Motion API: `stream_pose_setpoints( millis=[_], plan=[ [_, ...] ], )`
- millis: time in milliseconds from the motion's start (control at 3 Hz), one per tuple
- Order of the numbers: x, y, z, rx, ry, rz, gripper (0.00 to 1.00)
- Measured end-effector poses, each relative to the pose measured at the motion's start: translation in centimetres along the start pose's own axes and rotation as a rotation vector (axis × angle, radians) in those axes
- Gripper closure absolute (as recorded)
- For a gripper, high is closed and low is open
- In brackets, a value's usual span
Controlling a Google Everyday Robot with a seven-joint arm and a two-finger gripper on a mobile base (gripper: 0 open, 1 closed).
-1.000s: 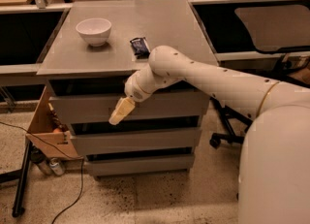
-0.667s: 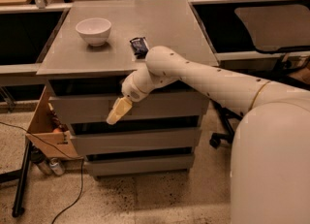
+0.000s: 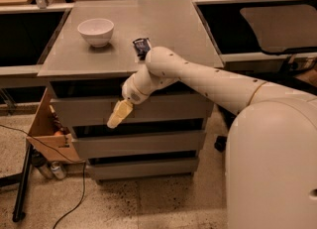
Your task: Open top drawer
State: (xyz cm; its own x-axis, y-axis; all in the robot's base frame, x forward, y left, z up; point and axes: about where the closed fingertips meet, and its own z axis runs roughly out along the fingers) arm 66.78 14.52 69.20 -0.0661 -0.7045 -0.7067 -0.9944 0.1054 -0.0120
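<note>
A cardboard box [image 3: 47, 136] is seen at the cabinet's 9 o'clock. A white bowl [image 3: 96, 30] is set on the counter [image 3: 168, 29]. The end effector [image 3: 116, 118] is held before the top drawer [image 3: 168, 110], at 7 o'clock from a dark packet [image 3: 141, 47]. Whether it is open or closed cannot be told.
</note>
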Motion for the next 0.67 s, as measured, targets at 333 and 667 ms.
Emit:
stream_pose_setpoints(
  millis=[333, 667],
  plan=[
    [0.4, 1.4, 0.0, -0.051, 0.009, -0.001, 0.0],
    [1.3, 3.2, -0.6, -0.091, 0.02, 0.015, 0.0]
  ],
)
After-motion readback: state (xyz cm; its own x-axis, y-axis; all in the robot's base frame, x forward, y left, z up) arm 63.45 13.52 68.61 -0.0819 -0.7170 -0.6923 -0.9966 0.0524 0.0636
